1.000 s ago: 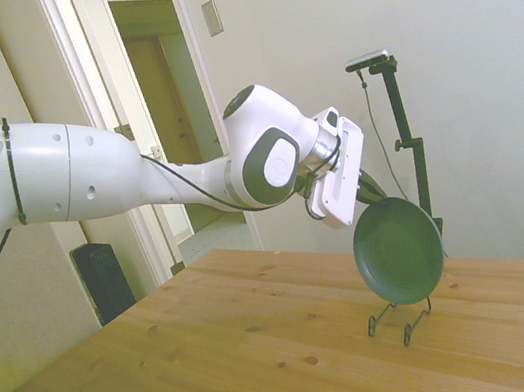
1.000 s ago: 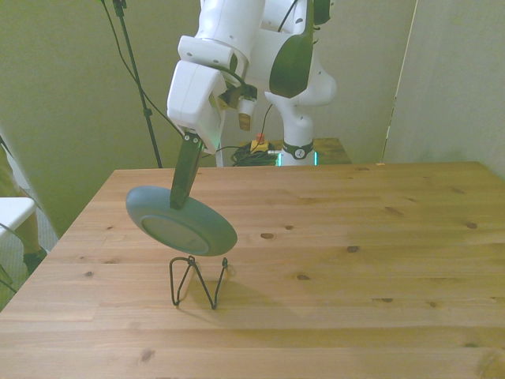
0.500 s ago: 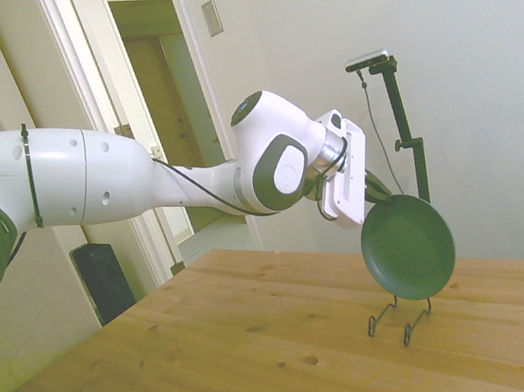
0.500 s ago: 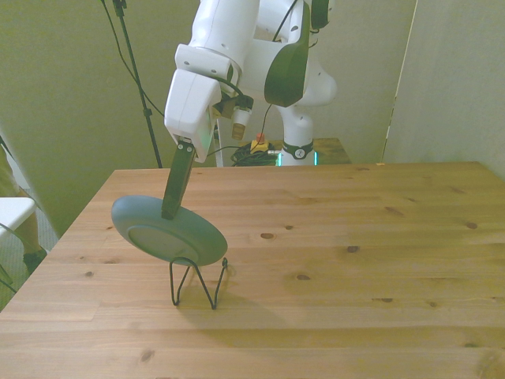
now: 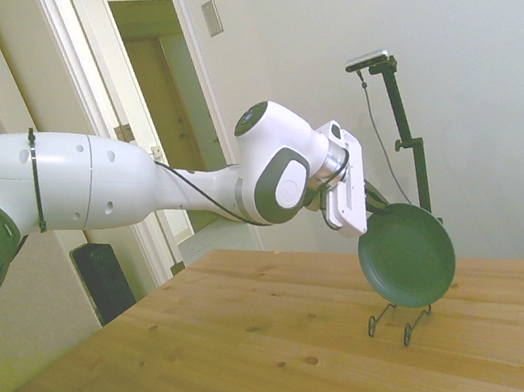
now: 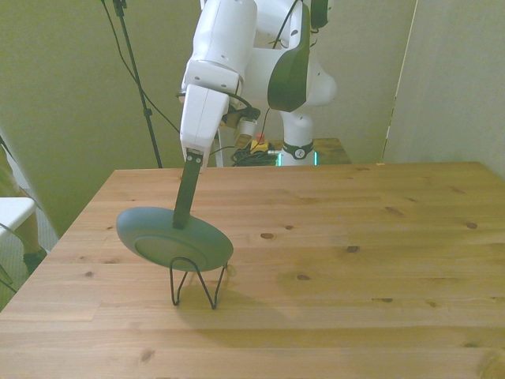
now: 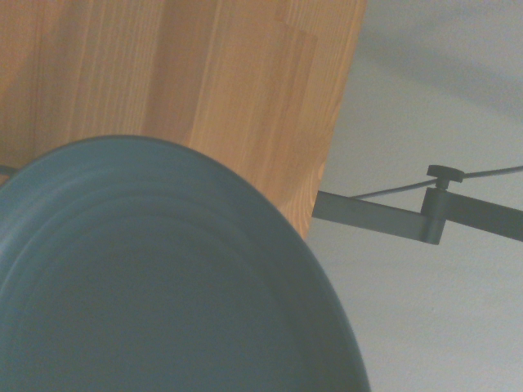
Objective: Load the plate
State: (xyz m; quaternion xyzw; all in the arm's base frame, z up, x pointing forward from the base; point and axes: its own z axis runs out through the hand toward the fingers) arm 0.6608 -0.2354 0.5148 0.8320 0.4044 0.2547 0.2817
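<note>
**Plate held on edge, lower rim at the wire stand**

The gripper (image 6: pixel 183 215) pinches the plate (image 5: pixel 407 256) at its upper rim, fingers closed narrow on the rim's thickness; in the front view one dark finger (image 6: pixel 186 193) runs down from the white hand and overlaps the plate's top edge. The plate hangs below the fingers, tilted but close to upright. In the side view its green face shows as a near-full disc; in the front view it shows as a slanted ellipse (image 6: pixel 175 242).

Key relation: the wire stand (image 6: pixel 196 282) sits on the table (image 6: pixel 355 276) directly under the plate. The plate's lower rim is at the top of the stand's loops. In the side view the bottom edge meets the wire stand (image 5: pixel 400 319). Whether the rim is seated between the wires or only touches their tops, I cannot tell from these views.

Wrist view shows the blurred plate (image 7: pixel 155 286) filling the lower left of the frame, with table wood and a dark metal arm against a pale wall behind it.

Judgement: this is the placing step, near its end. The next move probably calls for a short lowering along the plate's own plane, so the lower rim drops into the slot. Risk: if the tilt does not match the slot, the rim may ride over a wire and push the light stand.
</note>
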